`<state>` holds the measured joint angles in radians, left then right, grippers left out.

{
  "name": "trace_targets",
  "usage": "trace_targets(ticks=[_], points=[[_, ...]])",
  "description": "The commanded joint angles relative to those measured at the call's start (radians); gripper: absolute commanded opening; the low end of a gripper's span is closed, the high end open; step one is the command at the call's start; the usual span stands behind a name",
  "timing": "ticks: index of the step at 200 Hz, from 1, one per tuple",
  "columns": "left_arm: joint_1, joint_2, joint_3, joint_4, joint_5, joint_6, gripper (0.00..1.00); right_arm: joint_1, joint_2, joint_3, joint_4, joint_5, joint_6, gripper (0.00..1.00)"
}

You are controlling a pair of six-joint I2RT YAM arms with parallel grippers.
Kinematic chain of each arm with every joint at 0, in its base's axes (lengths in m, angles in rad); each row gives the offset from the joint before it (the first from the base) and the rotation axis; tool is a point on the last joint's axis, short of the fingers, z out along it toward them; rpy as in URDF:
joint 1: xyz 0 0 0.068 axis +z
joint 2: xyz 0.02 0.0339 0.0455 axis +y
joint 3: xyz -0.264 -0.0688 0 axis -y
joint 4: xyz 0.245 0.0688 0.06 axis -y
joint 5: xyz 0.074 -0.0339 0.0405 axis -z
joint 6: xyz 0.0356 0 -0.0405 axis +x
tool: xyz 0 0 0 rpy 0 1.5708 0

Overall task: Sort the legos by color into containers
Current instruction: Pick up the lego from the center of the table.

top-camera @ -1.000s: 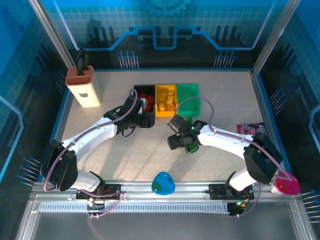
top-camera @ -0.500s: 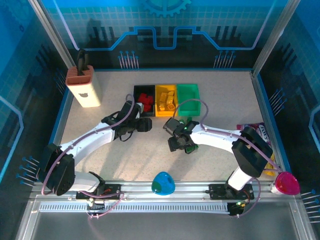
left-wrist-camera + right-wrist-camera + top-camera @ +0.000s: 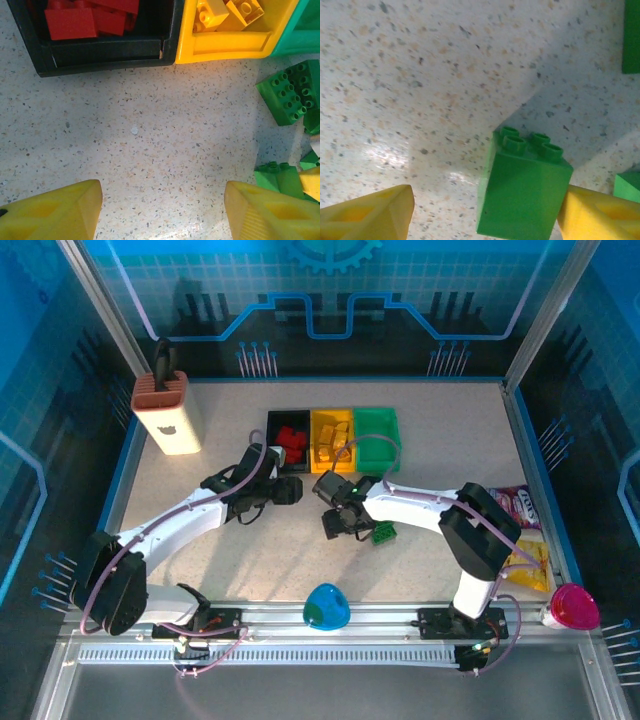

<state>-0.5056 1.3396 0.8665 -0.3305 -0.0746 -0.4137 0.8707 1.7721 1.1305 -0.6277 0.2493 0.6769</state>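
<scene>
Right tool (image 3: 485, 215) is spread. A green brick (image 3: 522, 192) stands upright between its fingers, close to one and well apart from the other, not pinched yet. The brick is on the surface (image 3: 420, 75), on the near side of the yellow bin (image 3: 332, 440) and apart from it.

Step, as I judge it: grab this brick. To do it well:
- centre the brick between the fingers
- go lower
- squeeze the flat sides, not the studs
- lift straight so the neighbours aren't knocked
- drop it in the green bin (image 3: 376, 432), joined to the yellow bin's right

Left tool (image 3: 160, 212) is spread, holding nothing, over bare surface in front of the black bin (image 3: 100, 52), which is joined to the yellow bin's left.

- **Black bin:** red bricks (image 3: 75, 22).
- **Yellow bin:** yellow bricks (image 3: 227, 10).
- **Green bin:** can't make out any brick in it.

More green bricks (image 3: 287, 97) lie loose near the yellow bin's near right corner.
</scene>
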Motion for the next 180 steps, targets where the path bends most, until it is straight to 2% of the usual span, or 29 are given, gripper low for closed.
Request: trace_targets(ticks=[1,43,66,96,131,160,180], points=[[0.007,-0.026,-0.021,0.012,-0.010,-0.006,0.66,0.010,0.015,0.038,-0.028,0.036,0.007,0.74],[0.008,-0.025,-0.025,0.015,-0.014,-0.002,0.66,-0.001,0.029,0.019,-0.026,0.060,0.043,0.59],[0.008,-0.025,-0.030,0.021,-0.010,-0.005,0.66,-0.005,0.050,0.015,-0.014,0.049,0.046,0.57],[0.008,-0.029,-0.038,0.023,-0.007,-0.011,0.66,-0.006,0.063,0.008,0.005,0.038,0.043,0.48],[0.008,-0.052,-0.054,0.020,-0.016,-0.014,0.65,-0.004,0.038,0.035,-0.019,0.065,0.030,0.29],[0.007,-0.065,-0.071,0.014,-0.025,-0.010,0.65,-0.022,-0.017,0.074,-0.042,0.112,-0.011,0.27],[0.008,-0.069,-0.075,-0.003,-0.027,-0.007,0.65,-0.072,-0.050,0.117,-0.060,0.110,-0.061,0.26]])
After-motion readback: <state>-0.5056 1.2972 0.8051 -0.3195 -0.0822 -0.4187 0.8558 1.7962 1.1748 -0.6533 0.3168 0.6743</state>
